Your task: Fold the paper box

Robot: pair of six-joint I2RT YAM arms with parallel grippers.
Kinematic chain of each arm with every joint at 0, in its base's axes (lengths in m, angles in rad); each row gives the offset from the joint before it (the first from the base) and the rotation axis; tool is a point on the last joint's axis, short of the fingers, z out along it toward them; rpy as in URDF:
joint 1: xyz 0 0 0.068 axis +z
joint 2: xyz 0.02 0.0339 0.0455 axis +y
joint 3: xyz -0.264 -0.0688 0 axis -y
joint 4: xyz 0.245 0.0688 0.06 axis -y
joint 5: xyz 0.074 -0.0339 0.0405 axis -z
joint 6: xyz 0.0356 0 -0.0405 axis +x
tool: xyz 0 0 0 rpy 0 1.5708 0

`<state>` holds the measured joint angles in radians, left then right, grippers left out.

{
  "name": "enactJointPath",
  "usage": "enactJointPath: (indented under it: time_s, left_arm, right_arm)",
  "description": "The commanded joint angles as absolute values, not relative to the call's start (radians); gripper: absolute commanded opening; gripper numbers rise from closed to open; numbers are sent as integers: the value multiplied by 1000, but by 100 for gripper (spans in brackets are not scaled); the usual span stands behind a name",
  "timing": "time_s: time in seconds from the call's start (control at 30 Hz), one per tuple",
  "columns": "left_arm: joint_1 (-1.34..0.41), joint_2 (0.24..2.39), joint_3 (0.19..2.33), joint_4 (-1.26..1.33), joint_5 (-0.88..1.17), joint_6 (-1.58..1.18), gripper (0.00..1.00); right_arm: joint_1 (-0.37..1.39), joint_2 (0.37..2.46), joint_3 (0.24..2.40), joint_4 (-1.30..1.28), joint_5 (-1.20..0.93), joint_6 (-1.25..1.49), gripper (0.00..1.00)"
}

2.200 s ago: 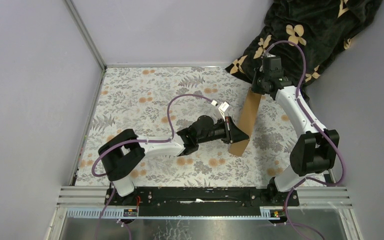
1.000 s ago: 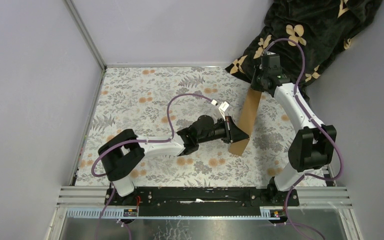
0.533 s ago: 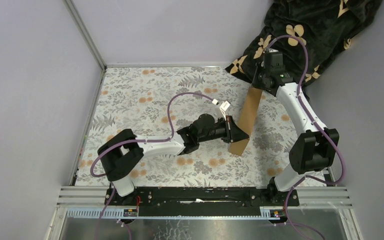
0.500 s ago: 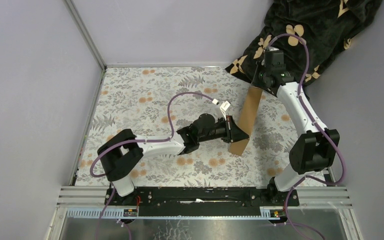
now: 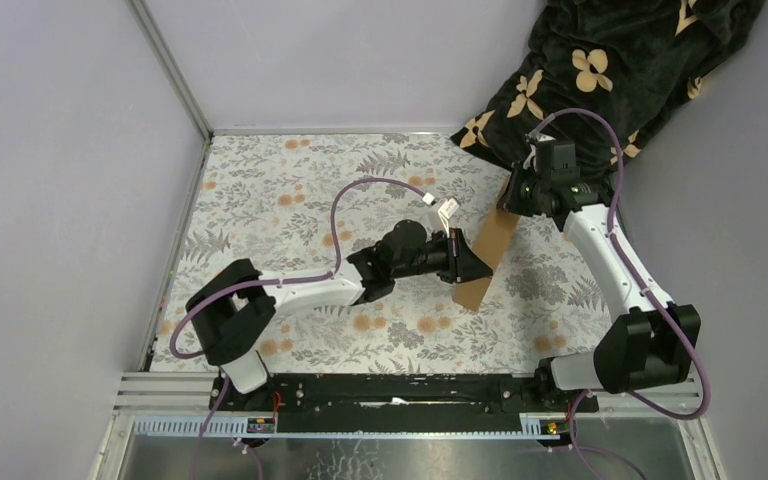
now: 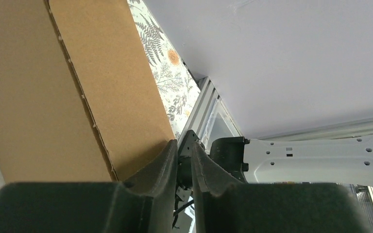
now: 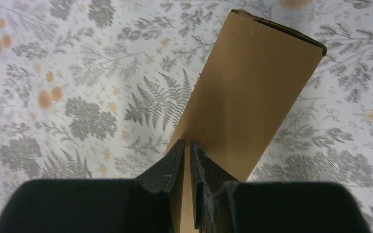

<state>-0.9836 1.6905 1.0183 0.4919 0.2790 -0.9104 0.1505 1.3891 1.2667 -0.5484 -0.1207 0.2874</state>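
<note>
Brown cardboard: the paper box [image 5: 484, 256] is a flat slab propped on edge and leaning, its low end on the desk [image 5: 290, 190], nearer the arm bases than the black flowered blanket [image 5: 620, 60], and its high end rising toward the blanket's hem.
Done so far: as far as the views show, very little. The sheet is lifted off the flat and shared between two arms. The left wrist view shows a perforated score line running down one face.
Left to do: judging from this, almost all of it. No raised wall, tucked tab or closed lid can be seen, so the panels have yet to be creased and locked.
Left end effector [image 5: 472, 266]: fingers drawn close with only a thin slot between them, set against the end of the box farthest from the blanket. The cardboard meets the outer side of one finger, and I cannot tell whether any of it is pinched.
Right end effector [image 5: 513, 196]: fingers nearly together, with cardboard running into the slot, so it grips the box edge nearest the blanket.
Change from the earlier frame: the right end effector has come away from the blanket toward the bases, and its elbow has swung outward. The box looks about as long from above as before. The left arm has barely moved.
</note>
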Motion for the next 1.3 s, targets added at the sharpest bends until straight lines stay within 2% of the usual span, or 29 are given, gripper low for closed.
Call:
enactJointPath:
  time_s: [0.0, 0.23, 0.43, 0.53, 0.63, 0.7, 1.07, 1.27]
  left_arm:
    - [-965, 1717, 997, 372, 324, -863, 26]
    - [-965, 1651, 1066, 271, 316, -813, 34]
    - [-953, 1573, 1083, 194, 261, -764, 35]
    - [-943, 1544, 1075, 193, 242, -750, 31]
    - [-934, 1537, 1076, 208, 244, -730, 13]
    - [-931, 1542, 1097, 205, 252, -714, 9]
    - [-929, 1568, 1160, 145, 243, -647, 6]
    - [-928, 1599, 1078, 199, 246, -681, 6]
  right_arm:
    - [156, 1378, 1175, -565, -149, 297, 17]
    - [156, 1391, 1169, -572, -131, 299, 16]
    - [156, 1397, 1169, -568, -140, 301, 16]
    - [156, 1395, 1166, -568, -139, 301, 16]
    - [156, 1393, 1164, -567, -138, 301, 16]
    - [156, 1394, 1167, -570, -139, 299, 16]
    - [156, 1392, 1157, -565, -142, 299, 16]
    - [156, 1388, 1142, -559, -140, 299, 16]
